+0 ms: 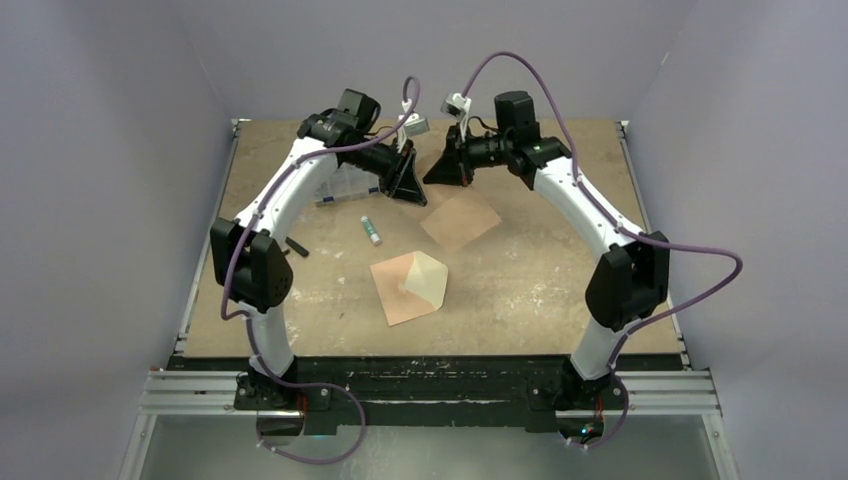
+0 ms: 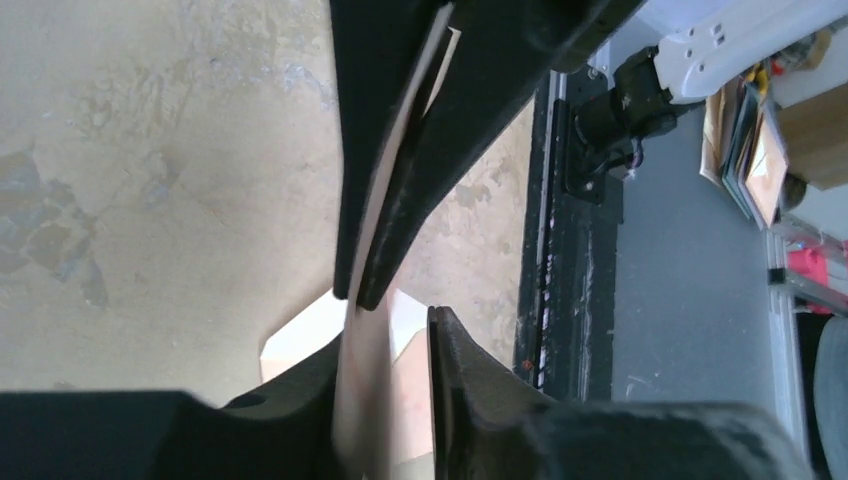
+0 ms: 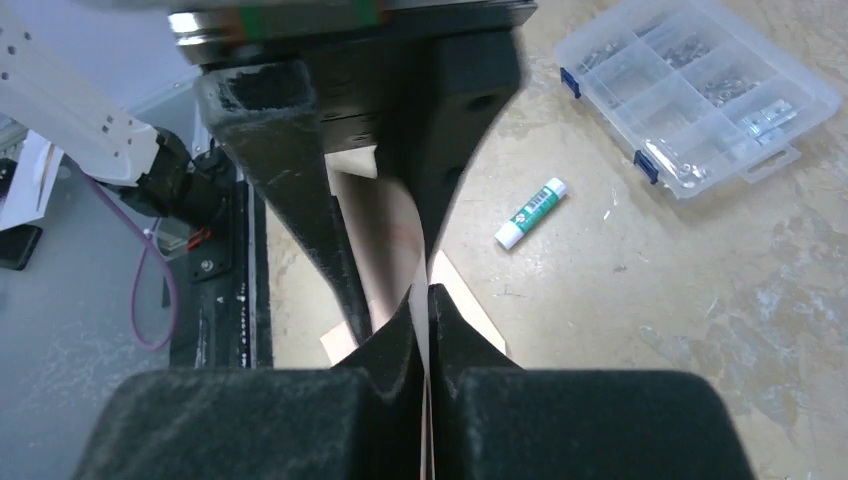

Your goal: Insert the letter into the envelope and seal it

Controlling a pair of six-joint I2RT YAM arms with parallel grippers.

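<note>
At the far centre of the counter [image 1: 545, 295], both arms converge on the letter [image 1: 462, 220]. The right claw [image 3: 428, 296] is clenched on the sheet's edge, fingertips pressed together with only the paper between them. The left claw [image 2: 388, 330] stands slightly released: the sheet runs between its fingers and lies against one of them, with a visible gap to the other. Whether the letter's lower corner reaches the counter cannot be told. The envelope [image 1: 398, 297] lies flat at mid-counter, near the letter on its near-left side, rotated so that no edge runs parallel to the counter edges; its flap [image 1: 428, 277] is open, pale inner face up. A glue stick [image 1: 371, 230] lies left of the letter, apart from the envelope's far-left edge. A clear compartment box [image 3: 690, 95] sits far left, partly under the left arm. Worn counter surface extends from the envelope to the near and right edges.
</note>
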